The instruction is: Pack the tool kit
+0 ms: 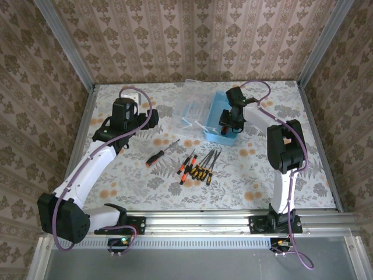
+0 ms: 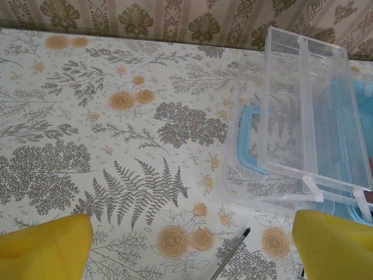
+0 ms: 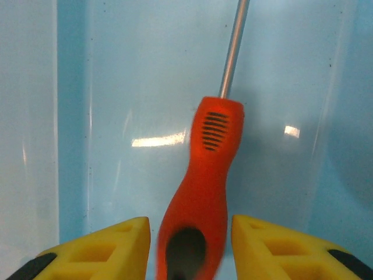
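One screwdriver point(image 3: 210, 151) in one box point(image 1: 215, 115), right gripper point(image 3: 189, 224) jaws parted beside it.
Table point(image 1: 262, 169): one big driver point(image 1: 155, 156), small drivers point(image 1: 198, 169) too bunched to count; left gripper point(image 2: 191, 224) gaping, empty.

The red screwdriver point(image 3: 204, 175) is cut off at tip and butt; the butt looks blurred.

The screwdriver point(image 3: 204, 175) has a glossy orange plastic handle and smooth bare metal shaft; the box point(image 3: 116, 87) is shiny blue plastic, the lid point(image 2: 303, 105) clear plastic.
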Tool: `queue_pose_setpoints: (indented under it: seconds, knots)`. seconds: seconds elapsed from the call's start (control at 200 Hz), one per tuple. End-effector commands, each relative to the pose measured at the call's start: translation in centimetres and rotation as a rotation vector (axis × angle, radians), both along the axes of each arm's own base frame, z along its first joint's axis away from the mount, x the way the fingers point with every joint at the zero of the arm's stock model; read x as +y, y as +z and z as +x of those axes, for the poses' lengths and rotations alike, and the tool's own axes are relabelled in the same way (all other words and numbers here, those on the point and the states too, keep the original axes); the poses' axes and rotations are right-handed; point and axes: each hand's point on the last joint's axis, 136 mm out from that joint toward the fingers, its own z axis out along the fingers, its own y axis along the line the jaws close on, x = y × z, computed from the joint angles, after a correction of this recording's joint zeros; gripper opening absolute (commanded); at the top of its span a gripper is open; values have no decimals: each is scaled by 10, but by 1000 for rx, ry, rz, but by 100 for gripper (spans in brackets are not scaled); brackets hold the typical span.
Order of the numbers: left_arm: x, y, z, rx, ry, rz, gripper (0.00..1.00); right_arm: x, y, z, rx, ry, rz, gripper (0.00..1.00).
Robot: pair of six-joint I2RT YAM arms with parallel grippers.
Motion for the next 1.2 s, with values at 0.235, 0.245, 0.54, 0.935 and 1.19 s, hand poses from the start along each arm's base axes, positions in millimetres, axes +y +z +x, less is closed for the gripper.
queue_pose_setpoints:
  seconds: [0.235,0.245,0.54,0.935,1.19]
  knots:
    - [4,6,-3,-26,7,23,91,-3,74,-13,-151,-28,54,48]
    - [5,6,-3,-24,10,25,91,-3,79,-14,-162,-29,56,48]
    - [20,-42,-6,202,224,-140,95,26,159,-71,-375,37,129,59]
    - [-18,-145,-26,312,27,-297,98,104,119,-176,-311,274,208,70]
    - [-27,-170,-47,369,-38,-318,98,187,79,-218,-222,453,195,71]
